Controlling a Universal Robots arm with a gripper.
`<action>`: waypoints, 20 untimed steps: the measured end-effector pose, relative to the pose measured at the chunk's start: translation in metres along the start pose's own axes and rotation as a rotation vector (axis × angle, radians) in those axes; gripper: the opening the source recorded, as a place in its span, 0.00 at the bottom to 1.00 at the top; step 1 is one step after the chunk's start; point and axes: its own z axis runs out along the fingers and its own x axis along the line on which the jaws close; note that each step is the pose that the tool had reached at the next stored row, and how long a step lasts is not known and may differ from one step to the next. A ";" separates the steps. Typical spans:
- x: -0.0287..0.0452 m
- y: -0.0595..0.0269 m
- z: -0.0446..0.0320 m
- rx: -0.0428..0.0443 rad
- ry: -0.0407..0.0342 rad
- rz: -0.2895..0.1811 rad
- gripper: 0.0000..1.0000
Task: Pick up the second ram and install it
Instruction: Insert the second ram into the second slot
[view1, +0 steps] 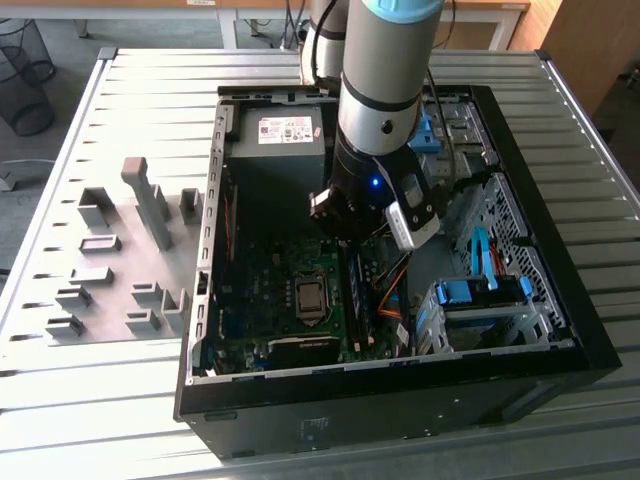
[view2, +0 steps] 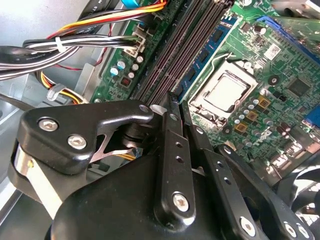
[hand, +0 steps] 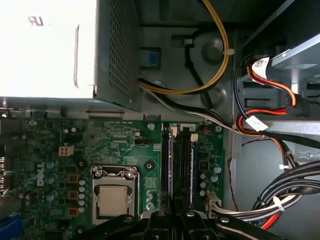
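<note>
- I am hanging my gripper (view2: 172, 107) inside the open computer case (view1: 560, 330), directly over the green motherboard (hand: 115, 145) and its memory slots (hand: 181, 165).
- My fingers (view2: 172, 150) are pressing together, clenched with nothing between them.
- The second ram (hand: 191, 165) is sitting edge-up in a slot, beside another blue stick (hand: 170, 165).
- The processor socket (hand: 114, 197) is lying near those slots.
</note>
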 end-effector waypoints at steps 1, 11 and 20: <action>0.0000 0.0000 0.0013 0.0000 0.0000 0.000 0.14; -0.0001 0.0000 0.0058 0.0000 0.0000 0.000 0.14; -0.0003 -0.0001 0.0068 0.0002 -0.0001 0.000 0.14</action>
